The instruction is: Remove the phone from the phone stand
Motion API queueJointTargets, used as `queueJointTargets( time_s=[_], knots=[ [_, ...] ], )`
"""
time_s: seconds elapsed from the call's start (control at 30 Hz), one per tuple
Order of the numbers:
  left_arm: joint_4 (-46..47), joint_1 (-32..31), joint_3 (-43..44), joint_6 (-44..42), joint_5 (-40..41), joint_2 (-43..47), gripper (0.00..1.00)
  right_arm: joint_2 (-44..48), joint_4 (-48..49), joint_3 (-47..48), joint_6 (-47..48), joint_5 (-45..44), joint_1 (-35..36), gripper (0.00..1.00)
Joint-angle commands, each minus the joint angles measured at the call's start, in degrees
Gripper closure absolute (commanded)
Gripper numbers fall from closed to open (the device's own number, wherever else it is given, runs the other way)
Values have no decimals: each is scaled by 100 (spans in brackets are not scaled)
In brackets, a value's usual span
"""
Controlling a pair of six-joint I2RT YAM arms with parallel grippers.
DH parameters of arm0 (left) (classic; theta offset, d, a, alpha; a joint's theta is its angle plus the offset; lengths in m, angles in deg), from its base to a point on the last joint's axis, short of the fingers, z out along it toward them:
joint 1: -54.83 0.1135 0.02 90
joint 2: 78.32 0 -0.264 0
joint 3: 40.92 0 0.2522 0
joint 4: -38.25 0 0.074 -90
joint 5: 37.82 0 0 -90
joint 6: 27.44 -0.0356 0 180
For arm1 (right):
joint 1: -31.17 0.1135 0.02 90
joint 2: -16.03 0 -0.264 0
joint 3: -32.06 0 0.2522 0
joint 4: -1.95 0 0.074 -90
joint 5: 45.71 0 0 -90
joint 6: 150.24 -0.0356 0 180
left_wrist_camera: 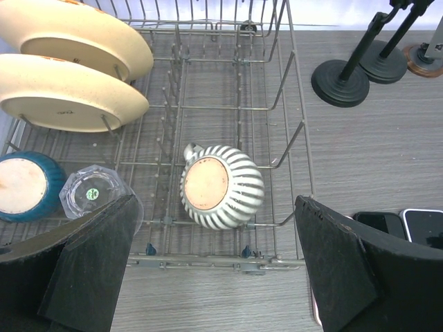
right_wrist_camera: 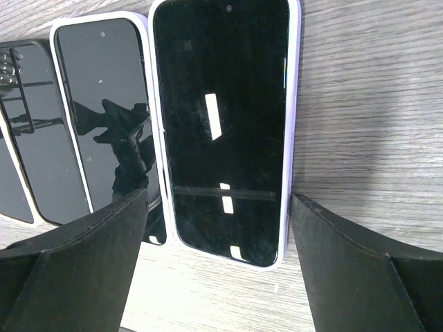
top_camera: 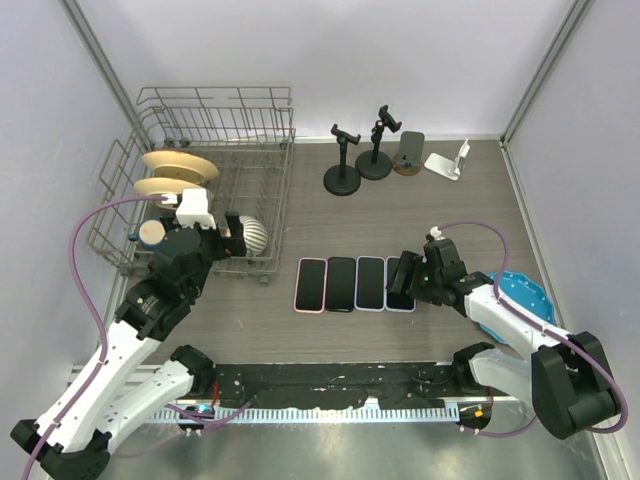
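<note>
Top cam first: the brown round stand (top_camera: pixel 407 166) at the back of the counter (top_camera: pixel 420 220) is empty. It's got 2 black clamp stands (top_camera: pixel 342 165) on its left and a white stand (top_camera: pixel 447 163) on its right. A row of 4 phones (top_camera: pixel 341 284) lies flat mid-counter. We see the right pincer (top_camera: pixel 404 272) over the rightmost one in that row, well apart from the stand. The left pincer (top_camera: pixel 232 243) is off at the wire dish rack (top_camera: pixel 270 150), right by a striped mug (top_camera: pixel 255 235). A blue plate (top_camera: pixel 528 297) lies partly under the right arm.

Left wrist cam: the fingers (left_wrist_camera: pixel 90 270) are spread wide with nothing gripped. The striped mug lies on its side in the rack below, base toward us. There are 2 cream plates (left_wrist_camera: pixel 69 104) racked at top left, and a teal cup (left_wrist_camera: pixel 24 187) and a clear glass (left_wrist_camera: pixel 95 194) at lower left.

Right wrist cam: the fingers (right_wrist_camera: pixel 69 270) are wide apart and holding nothing. A lilac-cased phone (right_wrist_camera: pixel 225 124) lies screen up between them, with a white-cased phone (right_wrist_camera: pixel 104 117) just beside it. We can't tell if the fingertips touch the counter.
</note>
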Motion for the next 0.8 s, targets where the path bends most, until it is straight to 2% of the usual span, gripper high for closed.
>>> queueJointTargets(
  time_s=[0.0, 0.17, 0.27, 0.5, 0.63, 0.77],
  knots=[
    [267, 72, -14, 72, -109, 31, 0, 96, 223, 19, -76, 480, 5, 12],
    [276, 98, -32, 98, -127, 48, 0, 175, 74, 107, 11, 594, 5, 13],
    [276, 116, -23, 116, -145, 66, 0, 324, -241, 256, 134, 288, 5, 13],
    [451, 204, -102, 239, -48, 460, 0, 1667, -1033, 1010, 468, -1196, 5, 12],
    [732, 318, -295, 283, 145, 1091, 0, 2546, -1577, 1600, 705, -2311, 5, 12],
    [1171, 371, -541, 230, 181, 1785, 0, 3468, -1737, 2093, 1127, -2981, 5, 11]
  ],
)
